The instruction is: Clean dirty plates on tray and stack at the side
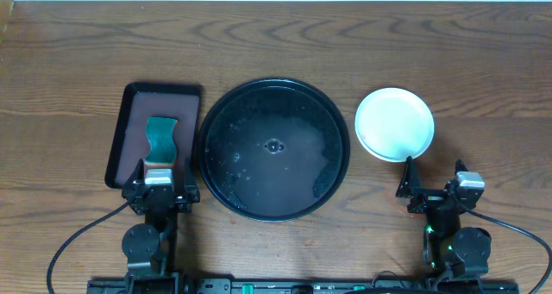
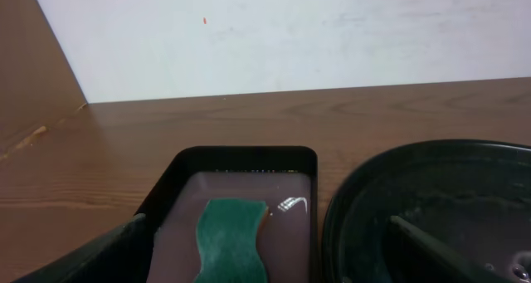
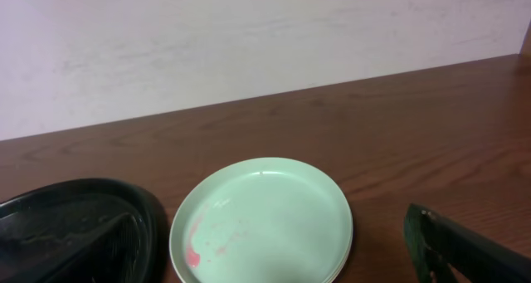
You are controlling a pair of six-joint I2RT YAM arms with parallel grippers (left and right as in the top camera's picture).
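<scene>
The round black tray (image 1: pixel 226 113) sits mid-table, wet, with no plate on it; it also shows in the left wrist view (image 2: pixel 357 200) and the right wrist view (image 3: pixel 50 196). The plates (image 1: pixel 395 123) are stacked on the table to its right. The top one is pale mint with a faint red smear (image 3: pixel 265 217); lower rims show beneath it, and no yellow plate is visible. My left gripper (image 1: pixel 161 175) is open and empty over the near end of the brown tray. My right gripper (image 1: pixel 434 175) is open and empty just in front of the stack.
A rectangular dark-brown tray (image 1: pixel 138 100) left of the black tray holds a green sponge (image 1: pixel 160 137), which also shows in the left wrist view (image 2: pixel 232 237). A pale wall runs behind the table's far edge.
</scene>
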